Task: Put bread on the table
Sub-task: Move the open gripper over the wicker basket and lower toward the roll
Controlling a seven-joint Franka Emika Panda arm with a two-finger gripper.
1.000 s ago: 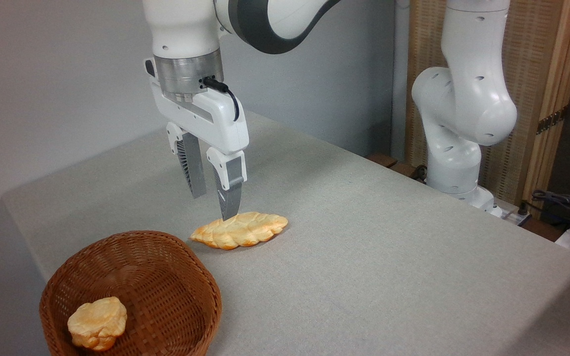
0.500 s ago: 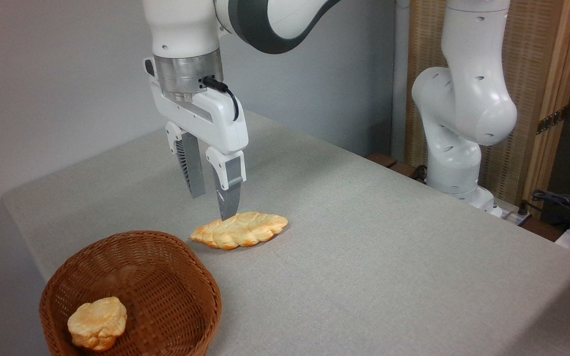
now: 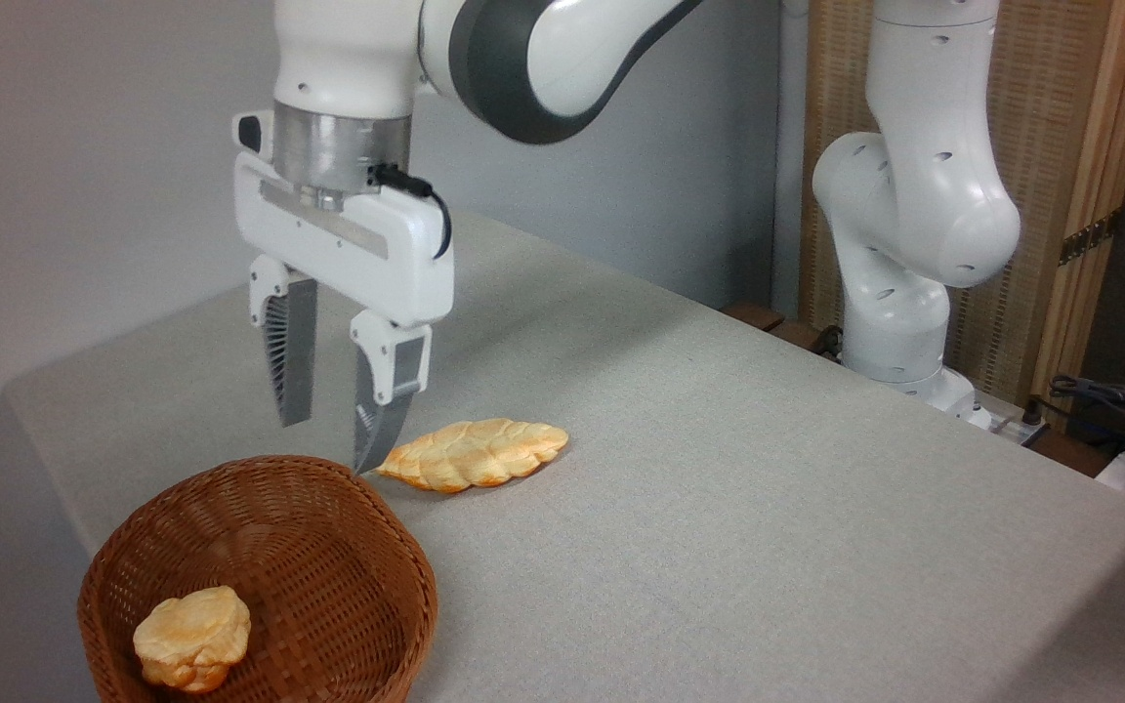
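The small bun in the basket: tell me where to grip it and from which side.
Grip the bun across its lumpy middle, coming straight down from above: the basket wall rings it, so the sides look blocked. The gripper is open.

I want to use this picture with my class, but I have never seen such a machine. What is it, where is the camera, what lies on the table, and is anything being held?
It is a white robot arm, bolted at the table's far right. One fixed camera looks down across the table from the front. The arm ends in a pincer with two grey fingers, open and holding nothing, hanging above the far rim of a wicker basket. In the basket lies a small bun. A long braided loaf lies on the table beside the basket.
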